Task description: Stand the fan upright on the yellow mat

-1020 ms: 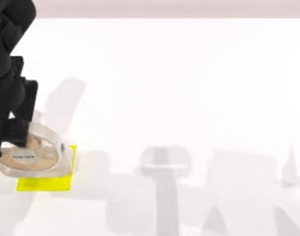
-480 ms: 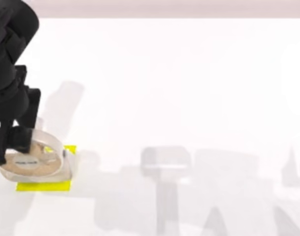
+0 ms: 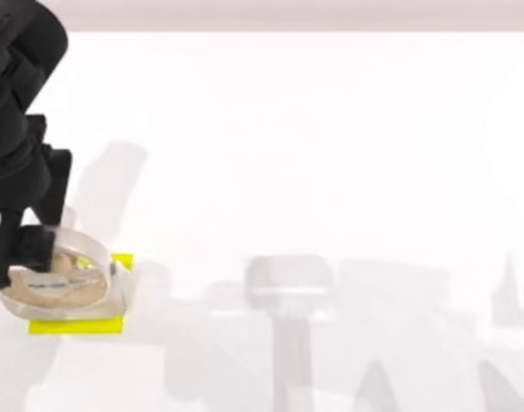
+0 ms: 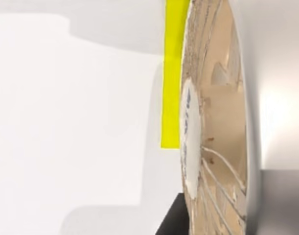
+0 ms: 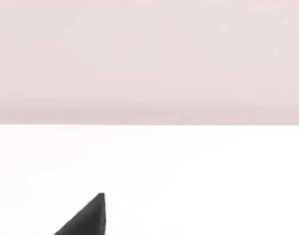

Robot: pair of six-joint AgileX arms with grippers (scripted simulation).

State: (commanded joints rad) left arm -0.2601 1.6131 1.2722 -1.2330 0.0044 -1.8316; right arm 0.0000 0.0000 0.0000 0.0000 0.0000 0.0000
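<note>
At the table's [image 3: 330,154] left edge, the fan [image 3: 60,283] is held over the yellow mat [image 3: 77,324], covering most of it, face tilted upward. The left pincer [image 3: 21,257] is seen clamped on the fan's ring. If released while tilted, a topple onto its face is judged likely. The right arm is parked out of the top view.

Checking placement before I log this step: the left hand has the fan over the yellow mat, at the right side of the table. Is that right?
Not quite. The left hand does have the fan over the yellow mat, but at the left side of the table, not the right. The top view shows it.
</note>
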